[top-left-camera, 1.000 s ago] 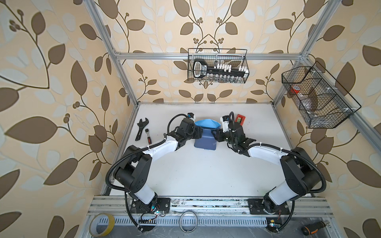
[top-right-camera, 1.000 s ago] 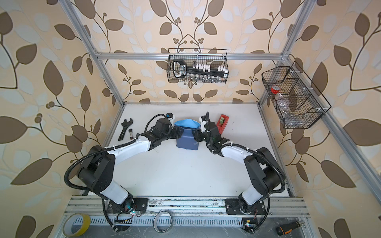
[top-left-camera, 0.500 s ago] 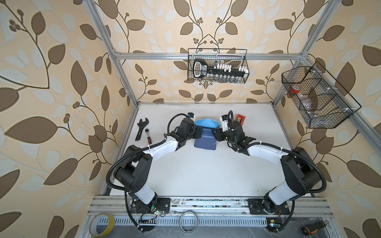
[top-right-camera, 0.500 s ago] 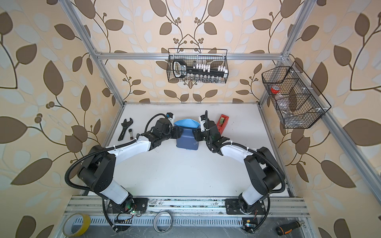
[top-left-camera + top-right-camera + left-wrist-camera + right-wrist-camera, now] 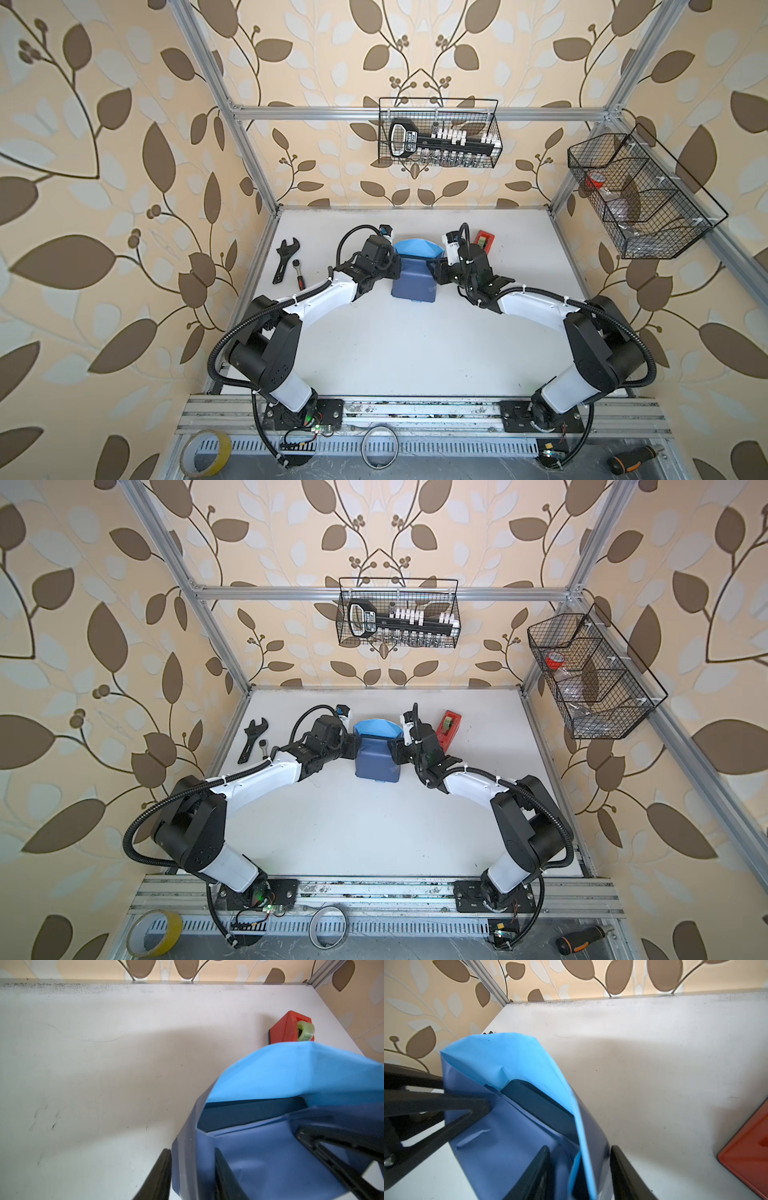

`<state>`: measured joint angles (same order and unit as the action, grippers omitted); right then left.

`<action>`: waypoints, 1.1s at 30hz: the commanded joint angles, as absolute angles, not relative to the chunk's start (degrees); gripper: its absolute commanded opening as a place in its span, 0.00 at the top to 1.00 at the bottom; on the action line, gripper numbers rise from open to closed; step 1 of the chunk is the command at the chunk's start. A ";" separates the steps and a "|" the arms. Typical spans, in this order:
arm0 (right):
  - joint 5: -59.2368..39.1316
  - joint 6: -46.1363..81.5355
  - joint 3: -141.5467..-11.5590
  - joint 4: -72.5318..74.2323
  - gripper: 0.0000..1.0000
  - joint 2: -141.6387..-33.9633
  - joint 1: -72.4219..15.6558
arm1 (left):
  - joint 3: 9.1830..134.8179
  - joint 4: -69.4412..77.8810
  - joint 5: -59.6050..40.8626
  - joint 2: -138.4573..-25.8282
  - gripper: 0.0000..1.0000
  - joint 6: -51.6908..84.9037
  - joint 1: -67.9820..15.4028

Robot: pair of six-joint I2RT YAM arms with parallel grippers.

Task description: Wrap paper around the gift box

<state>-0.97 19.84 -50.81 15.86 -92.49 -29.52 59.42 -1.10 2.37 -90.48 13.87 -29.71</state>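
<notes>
Dark navy flat cardboard gift box lies on white table, mid-rear, inside thin blue paper folded over it. Far end of wrap open, light-blue face standing up. Left gripper straddles one side wall of paper; pinched or not, cannot tell. Right gripper clamped on opposite paper-covered side. Red plastic tape dispenser just beyond right gripper.

Smooth, faintly glossy paper (creased); matt gift box.
</notes>
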 commanded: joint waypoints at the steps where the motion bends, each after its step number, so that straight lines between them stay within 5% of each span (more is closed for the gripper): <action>1: 0.62 17.73 -50.37 8.53 0.53 -95.61 -29.60 | 61.94 -2.63 5.61 -90.24 0.70 10.60 -30.69; 33: 2.24 16.09 -56.18 1.45 0.48 -91.98 -28.84 | 59.00 -0.42 6.77 -92.91 0.77 9.45 -32.26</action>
<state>0.12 18.13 -55.55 7.60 -92.79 -29.12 60.75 2.39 6.42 -93.58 8.43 -31.62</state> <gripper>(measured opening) 0.521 0.232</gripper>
